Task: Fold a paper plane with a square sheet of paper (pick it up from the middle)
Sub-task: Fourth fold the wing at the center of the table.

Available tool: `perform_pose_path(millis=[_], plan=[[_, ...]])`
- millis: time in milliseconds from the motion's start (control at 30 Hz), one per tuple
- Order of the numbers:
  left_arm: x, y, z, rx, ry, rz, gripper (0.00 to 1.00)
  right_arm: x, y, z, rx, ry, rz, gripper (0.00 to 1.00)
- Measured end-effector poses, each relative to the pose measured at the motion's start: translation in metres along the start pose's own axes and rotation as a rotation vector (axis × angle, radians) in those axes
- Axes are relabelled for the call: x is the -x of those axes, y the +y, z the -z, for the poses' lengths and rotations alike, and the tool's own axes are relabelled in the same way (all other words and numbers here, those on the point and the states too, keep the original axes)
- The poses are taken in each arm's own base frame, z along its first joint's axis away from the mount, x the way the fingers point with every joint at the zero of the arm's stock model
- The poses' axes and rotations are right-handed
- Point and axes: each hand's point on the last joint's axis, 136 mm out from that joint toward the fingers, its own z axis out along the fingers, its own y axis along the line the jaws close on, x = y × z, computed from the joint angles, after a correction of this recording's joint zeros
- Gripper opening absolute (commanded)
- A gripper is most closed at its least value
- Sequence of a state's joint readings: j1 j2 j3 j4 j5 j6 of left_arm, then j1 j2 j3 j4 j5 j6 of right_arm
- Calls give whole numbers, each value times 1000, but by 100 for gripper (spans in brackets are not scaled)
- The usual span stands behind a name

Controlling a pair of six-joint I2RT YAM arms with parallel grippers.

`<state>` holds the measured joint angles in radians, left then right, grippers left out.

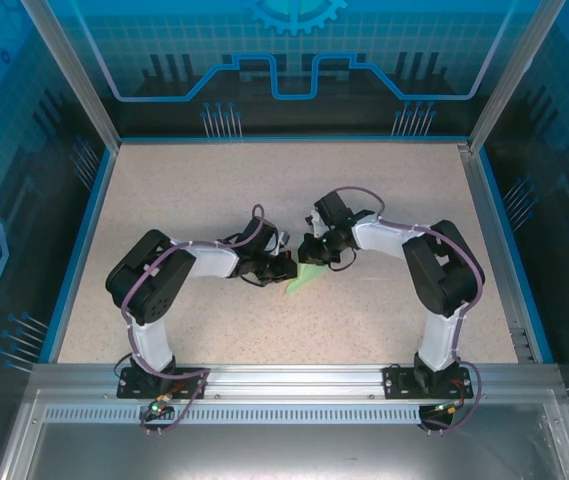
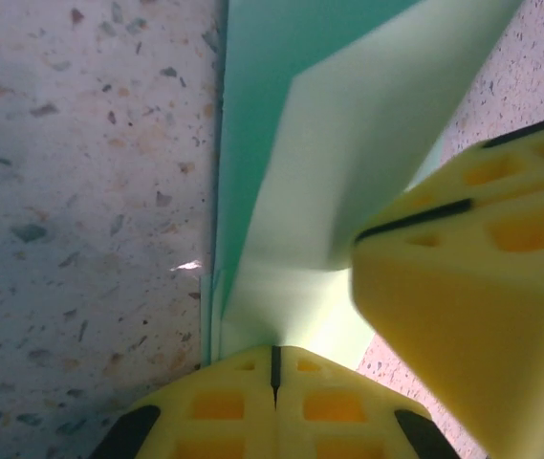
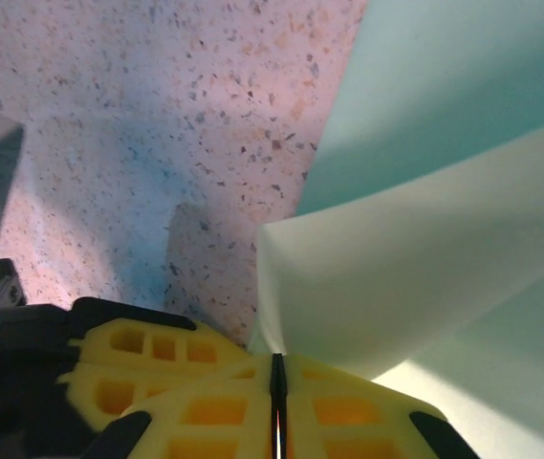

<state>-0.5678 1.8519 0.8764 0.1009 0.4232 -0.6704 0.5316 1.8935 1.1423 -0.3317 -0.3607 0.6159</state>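
Observation:
The square sheet of paper [image 1: 306,278], pale mint green, is folded into layered flaps and shows as a small pointed sliver between the two grippers at the table's middle. My left gripper [image 2: 274,368] is shut on the paper [image 2: 348,143], which rises from the seam of its yellow fingers. My right gripper [image 3: 277,368] is slightly open at a curled fold of the paper [image 3: 424,249]. The two grippers sit almost touching: the right one's yellow finger [image 2: 482,287] looms in the left wrist view, and the left one's fingers [image 3: 138,354] lie beside the right jaws. Whether the folds form a paper plane I cannot tell.
The speckled beige tabletop [image 1: 214,190] stretches around the grippers, bounded by a blue rim [image 1: 84,250] and transparent enclosure walls. Both arms bend inward from their bases at the near edge.

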Motion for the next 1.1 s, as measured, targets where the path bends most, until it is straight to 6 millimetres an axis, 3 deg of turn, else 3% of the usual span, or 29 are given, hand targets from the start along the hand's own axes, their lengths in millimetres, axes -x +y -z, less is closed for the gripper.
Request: perform_pose_path(millis=[367,633,867,1100], plan=[[0,1,0,27,19,17,0,4,-19,-10,30,26,15,9],[-1,1,-1,45,28,22,0,12,-25,-6,75,22,50,10],[-1,1,-1,66,30,7,0,19,-13,10,107,-27,84,10],[-1,1,0,79,30,5,0,-4,-7,-2,107,15,107,8]])
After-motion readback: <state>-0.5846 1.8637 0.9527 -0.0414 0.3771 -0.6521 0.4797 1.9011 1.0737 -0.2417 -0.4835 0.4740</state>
